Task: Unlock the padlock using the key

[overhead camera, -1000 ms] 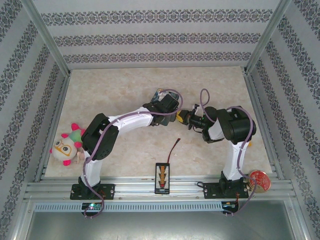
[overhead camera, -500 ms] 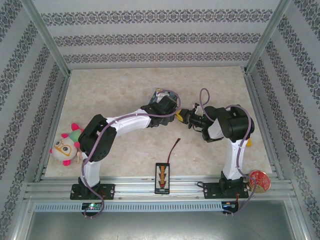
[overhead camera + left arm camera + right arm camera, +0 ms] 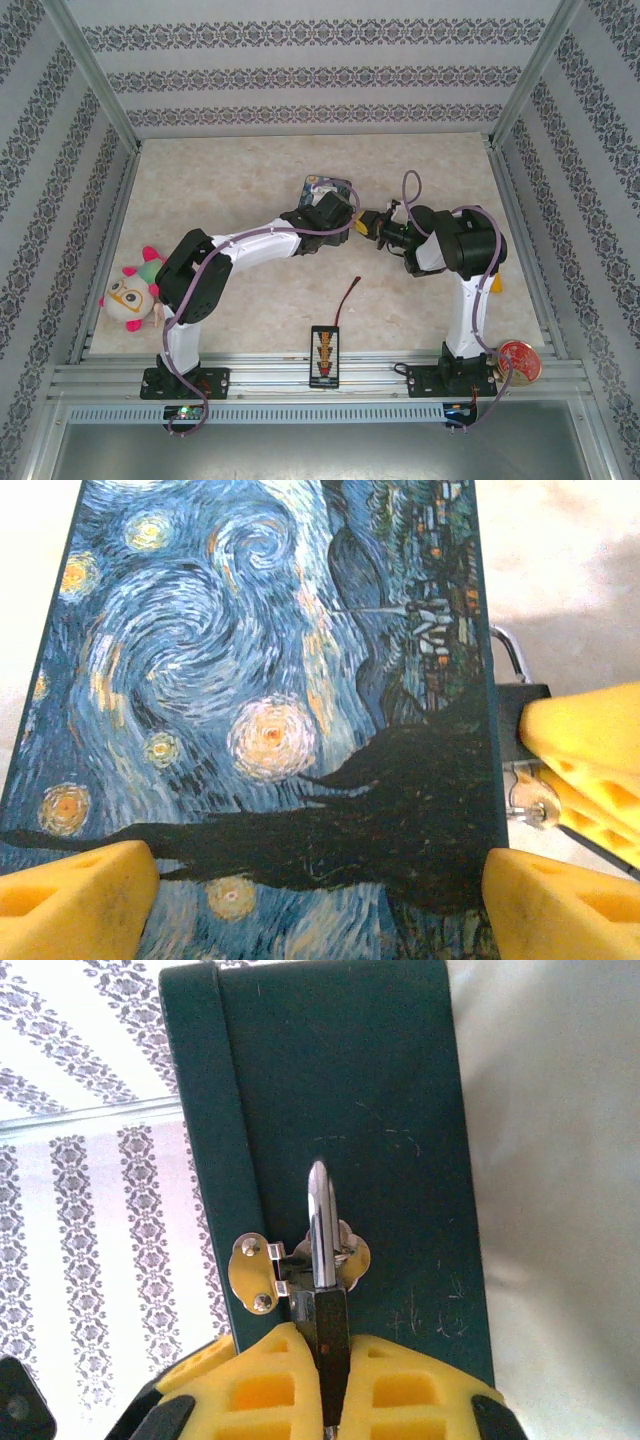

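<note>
The padlock hangs by its thin shackle through the hasp on the dark front wall of the painted tin, which lies flat toward the middle of the table. The right gripper is pressed together on the lock's small dark body, one yellow pad on each flat face, with the shackle standing out beyond the fingertips toward the tin. The left gripper is spread wide above the tin's painted lid, one finger by the edge nearest the lock; whether it bears down on the lid cannot be told. The lock looks like hard, smooth metal, light, and so small that the soft pads cover most of it. It would likely swivel on its loose shackle unless pinched square across the body, as it is here. The flat faces seem the best hold, taken so that the keyhole end stays free, though that end is hidden between the pads. The key would be thinner and more slippery, best taken by its head; the tin is probably light and may slide if the lock is pulled
</note>
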